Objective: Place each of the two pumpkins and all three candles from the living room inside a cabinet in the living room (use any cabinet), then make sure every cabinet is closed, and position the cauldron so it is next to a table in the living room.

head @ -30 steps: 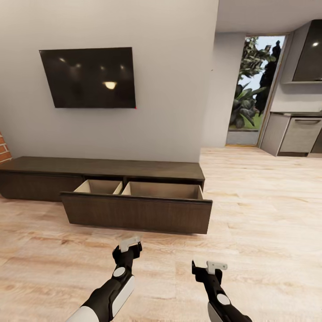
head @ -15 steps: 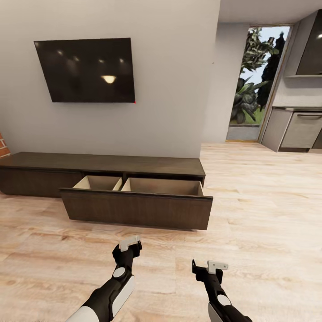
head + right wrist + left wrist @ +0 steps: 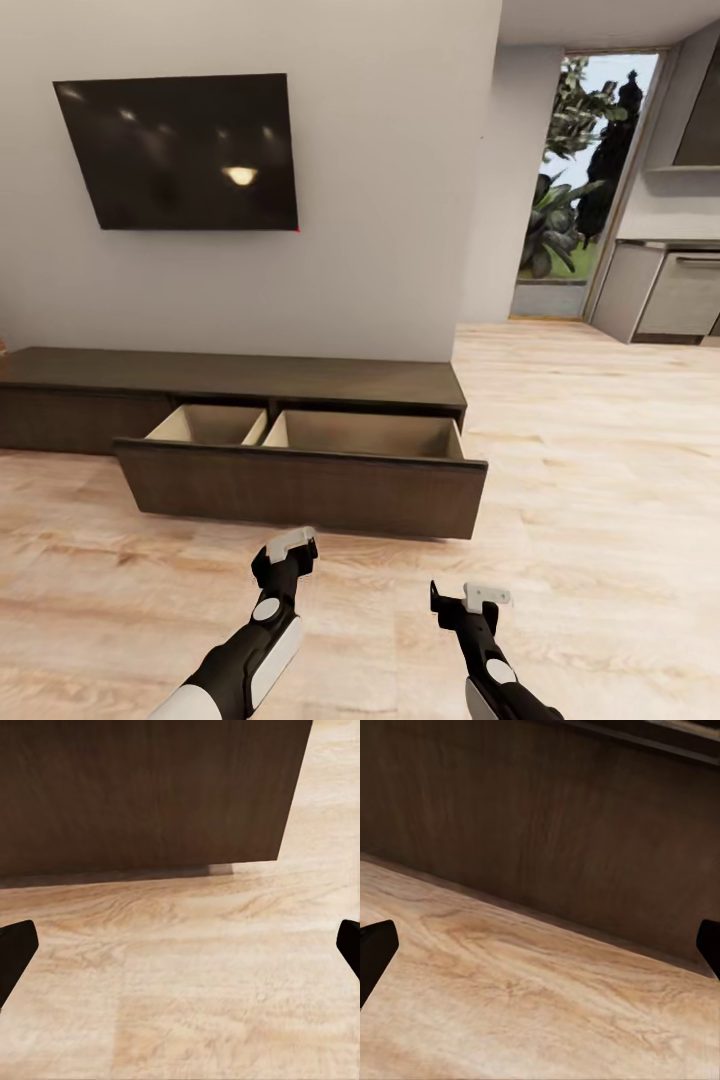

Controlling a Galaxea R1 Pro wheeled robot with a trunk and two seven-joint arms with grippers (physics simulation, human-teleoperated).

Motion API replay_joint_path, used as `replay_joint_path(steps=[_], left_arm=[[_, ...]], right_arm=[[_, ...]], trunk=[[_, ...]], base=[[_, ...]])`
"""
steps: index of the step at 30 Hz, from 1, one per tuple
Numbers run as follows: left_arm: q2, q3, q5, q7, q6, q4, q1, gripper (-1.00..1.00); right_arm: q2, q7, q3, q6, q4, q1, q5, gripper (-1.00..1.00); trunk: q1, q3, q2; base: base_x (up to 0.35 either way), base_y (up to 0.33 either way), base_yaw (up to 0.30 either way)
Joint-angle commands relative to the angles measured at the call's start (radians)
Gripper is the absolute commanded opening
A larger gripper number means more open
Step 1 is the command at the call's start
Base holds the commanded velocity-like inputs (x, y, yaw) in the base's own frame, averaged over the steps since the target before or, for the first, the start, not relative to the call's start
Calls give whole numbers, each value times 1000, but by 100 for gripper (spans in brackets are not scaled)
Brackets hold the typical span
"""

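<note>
Two compartments lie exposed in the wide drawer [image 3: 300,490] pulled out from the cabinet [image 3: 230,375], the long dark unit standing against the wall under the television [image 3: 180,150]; both look bare inside, as far as the head view reaches over the drawer front. The drawer sits at about twelve o'clock from the robot, near but not touching either arm, presumably left out so that things can be dropped straight in from above. The left gripper [image 3: 289,545] is held low over the wooden floor [image 3: 600,480] at roughly eleven o'clock, the right gripper [image 3: 484,597] at roughly one o'clock and closer to the body. Each wrist view has a dark fingertip at either edge with plain floor between, so both sets of fingers stand apart and carry nothing. Both wrist cameras look at the dark drawer front [image 3: 547,817] just ahead, the right one catching its end corner [image 3: 292,795]. Pumpkins, candles and cauldron are nowhere in these pictures, so none can be placed. The arms seem kept tucked and low for travel rather than for a grasp. At two o'clock a doorway [image 3: 580,180] opens toward greenery, beside pale kitchen units [image 3: 680,290].
</note>
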Motion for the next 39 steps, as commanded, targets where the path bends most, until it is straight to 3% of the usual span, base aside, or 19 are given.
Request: replay_joint_path(steps=[1, 8, 23, 35, 39], left_arm=[[1, -8, 11, 7, -7, 1, -1, 100], [1, -8, 10, 7, -8, 1, -1, 100], [1, -6, 7, 8, -20, 0, -1, 100], [2, -7, 3, 8, -25, -1, 0, 100], [2, -34, 4, 8, -59, 0, 2, 100]], right_arm=[[-1, -6, 9, -4, 1, -1, -9, 100], [-1, -6, 9, -4, 1, -1, -9, 100], [-1, -6, 7, -4, 1, -1, -9, 100], [-1, -6, 7, -4, 1, -1, -10, 100], [-1, -3, 6, -9, -5, -1, -11, 100]], trunk=[[0, -1, 0], [0, -1, 0], [0, -1, 0], [5, -40, -3], [7, -55, -4]], base=[[335, 0, 0], [212, 0, 0], [9, 0, 0], [0, 0, 0], [0, 0, 0]])
